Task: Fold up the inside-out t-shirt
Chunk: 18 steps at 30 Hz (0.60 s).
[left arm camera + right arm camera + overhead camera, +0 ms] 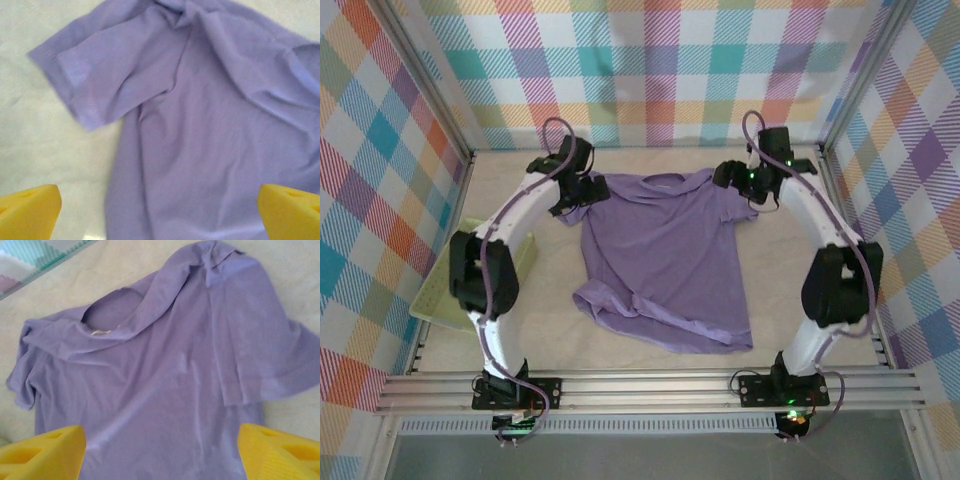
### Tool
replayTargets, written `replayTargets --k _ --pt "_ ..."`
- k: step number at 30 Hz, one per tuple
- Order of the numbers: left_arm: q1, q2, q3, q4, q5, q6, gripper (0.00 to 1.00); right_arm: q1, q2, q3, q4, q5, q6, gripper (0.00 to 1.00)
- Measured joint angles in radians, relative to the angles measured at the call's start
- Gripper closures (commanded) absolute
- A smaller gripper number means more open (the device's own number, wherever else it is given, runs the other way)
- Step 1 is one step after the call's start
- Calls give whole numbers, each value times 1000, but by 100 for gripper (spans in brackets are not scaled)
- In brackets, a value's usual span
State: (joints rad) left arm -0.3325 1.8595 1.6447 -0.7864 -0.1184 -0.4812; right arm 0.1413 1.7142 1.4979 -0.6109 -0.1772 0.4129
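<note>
Left hand, right hand gaping (nothing held); inside-out t-shirt runs near-far, collar far, hem near

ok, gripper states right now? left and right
Left gripper: open, holding nothing, over the shirt.
Right gripper: open, holding nothing, over the shirt.

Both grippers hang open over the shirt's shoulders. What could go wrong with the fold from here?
1. The t-shirt's near hem is rumpled and partly turned over at its left corner. Folding now would likely lock those creases in.
2. The collar is bunched and slack, so a pinch by the right gripper or left gripper may catch uneven layers and skew the fold.
</note>
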Motion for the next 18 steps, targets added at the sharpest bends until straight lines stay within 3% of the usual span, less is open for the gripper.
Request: replayTargets --k 8,12,18 --pt "64 -122 -372 97 -4 -1 0 157 -183 -392 51 24 19 19" --pt "132 -123 -422 144 -6 -2 0 215 -237 -502 67 40 26 19" --pt "198 -117 -397 189 -13 0 0 217 -256 -622 106 98 45 18"
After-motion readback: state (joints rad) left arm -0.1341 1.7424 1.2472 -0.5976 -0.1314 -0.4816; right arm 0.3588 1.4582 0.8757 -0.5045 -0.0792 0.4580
